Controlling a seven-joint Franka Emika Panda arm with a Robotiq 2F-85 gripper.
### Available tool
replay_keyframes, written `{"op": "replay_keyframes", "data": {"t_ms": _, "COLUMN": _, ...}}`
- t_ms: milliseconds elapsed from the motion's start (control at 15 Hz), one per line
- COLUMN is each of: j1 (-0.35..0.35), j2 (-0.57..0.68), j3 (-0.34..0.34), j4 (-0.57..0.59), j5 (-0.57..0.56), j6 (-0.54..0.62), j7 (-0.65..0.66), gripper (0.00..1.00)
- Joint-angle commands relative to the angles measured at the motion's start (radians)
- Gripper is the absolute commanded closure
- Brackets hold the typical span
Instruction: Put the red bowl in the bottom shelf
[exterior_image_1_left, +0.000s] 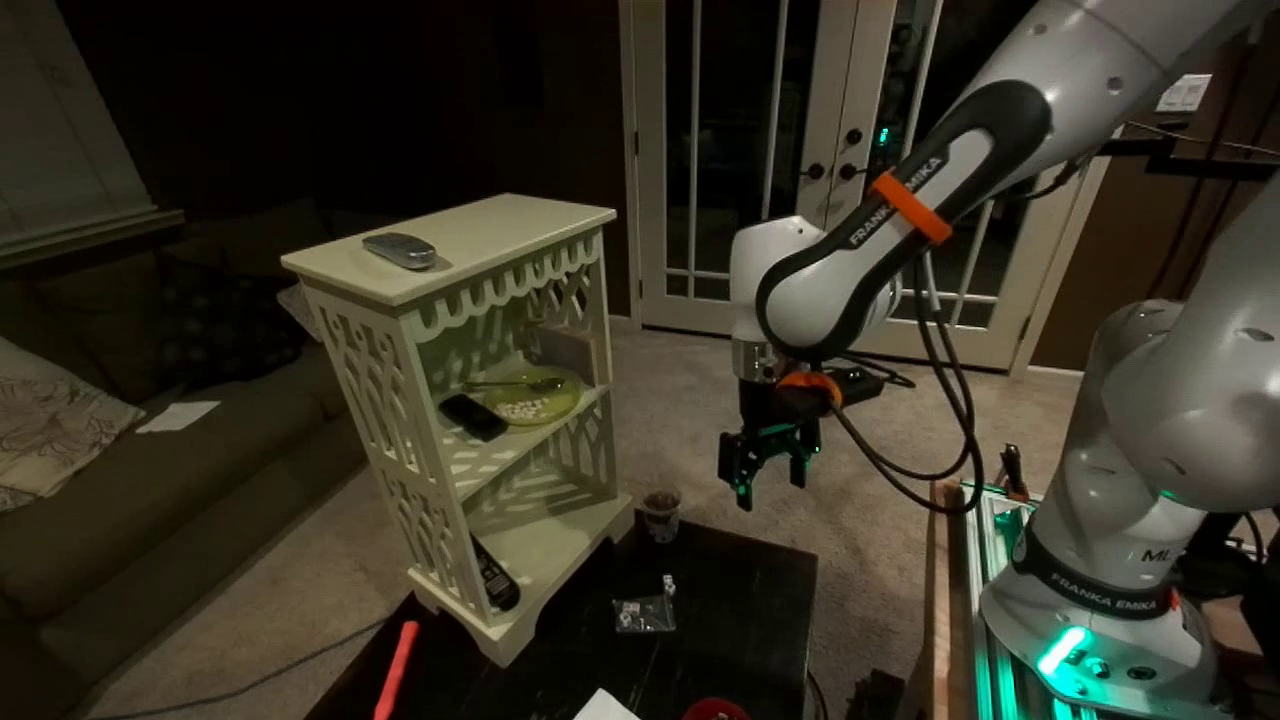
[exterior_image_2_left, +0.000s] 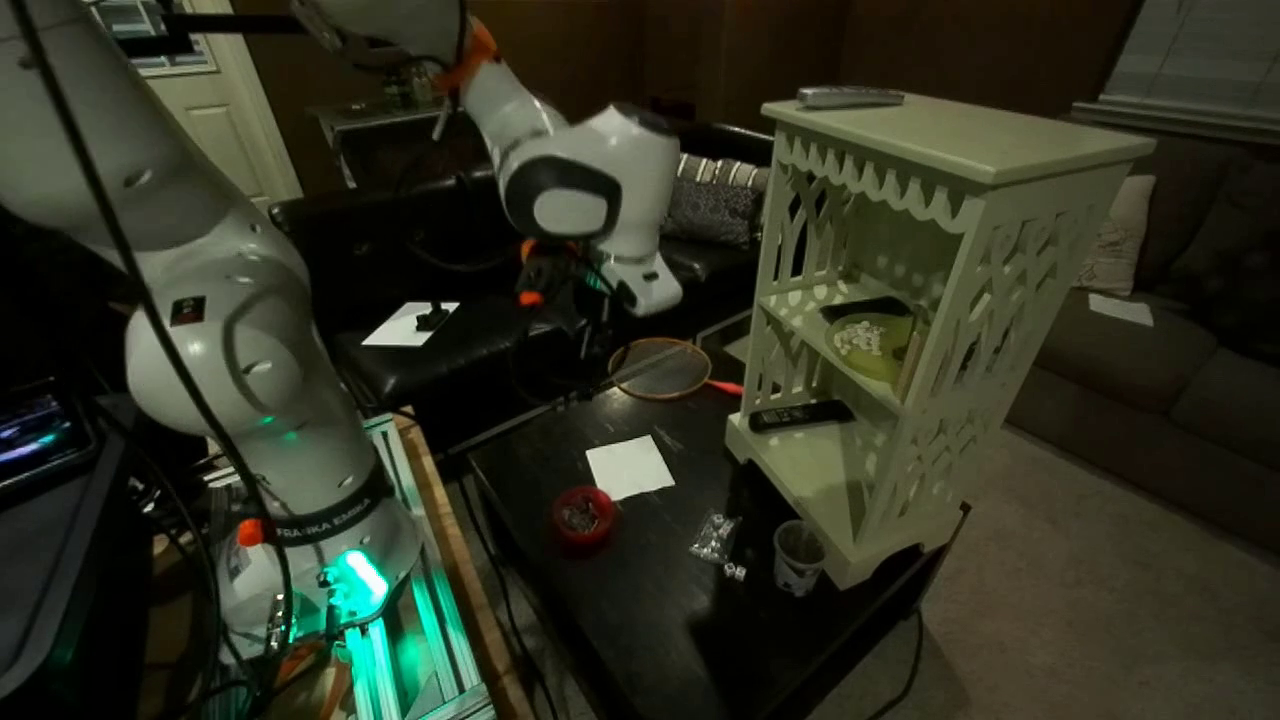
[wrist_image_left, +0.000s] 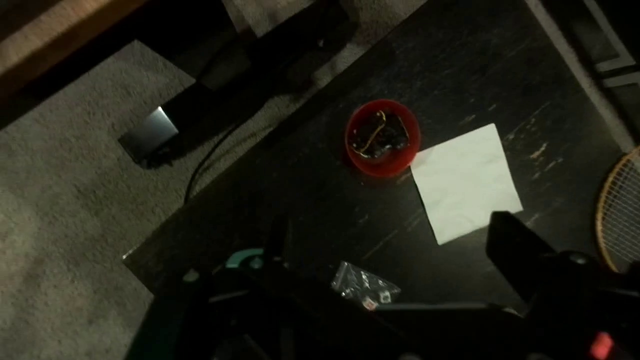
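Note:
The red bowl (exterior_image_2_left: 583, 546) stands on the black table, with dark items and a yellowish strand inside. It also shows in the wrist view (wrist_image_left: 384, 169), and only its rim shows at the bottom edge of an exterior view (exterior_image_1_left: 714, 708). The pale cabinet's bottom shelf (exterior_image_1_left: 560, 522) holds a black remote at one end; this shelf shows in both exterior views (exterior_image_2_left: 800, 468). My gripper (exterior_image_1_left: 772, 490) is open and empty, in the air above the table. Its spread fingers (wrist_image_left: 390, 234) show in the wrist view, with the bowl beyond them.
A white paper (wrist_image_left: 465, 182) lies beside the bowl. A small plastic bag (exterior_image_1_left: 644, 614), a cup (exterior_image_2_left: 798, 560) and a racket (exterior_image_2_left: 660, 368) are on the table. The middle shelf holds a green plate (exterior_image_1_left: 560, 402) and a phone (exterior_image_1_left: 472, 417). The cabinet's side post (exterior_image_1_left: 450, 500) bounds the shelf opening.

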Motion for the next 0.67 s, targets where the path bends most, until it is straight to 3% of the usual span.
{"op": "replay_keyframes", "data": {"t_ms": 0, "j1": 0.015, "j2": 0.04, "j3": -0.026, "j4": 0.003, "j5": -0.002, "j6": 0.012, "j7": 0.002, "gripper": 0.0}}
{"op": "replay_keyframes", "data": {"t_ms": 267, "j1": 0.018, "j2": 0.073, "j3": -0.03, "j4": 0.015, "j5": 0.004, "j6": 0.018, "j7": 0.001, "gripper": 0.0}}
{"op": "replay_keyframes", "data": {"t_ms": 333, "j1": 0.015, "j2": 0.152, "j3": -0.031, "j4": 0.044, "j5": -0.021, "j6": 0.044, "j7": -0.025, "gripper": 0.0}}
{"op": "replay_keyframes", "data": {"t_ms": 600, "j1": 0.014, "j2": 0.392, "j3": -0.072, "j4": 0.117, "j5": 0.03, "j6": 0.056, "j7": -0.295, "gripper": 0.0}}
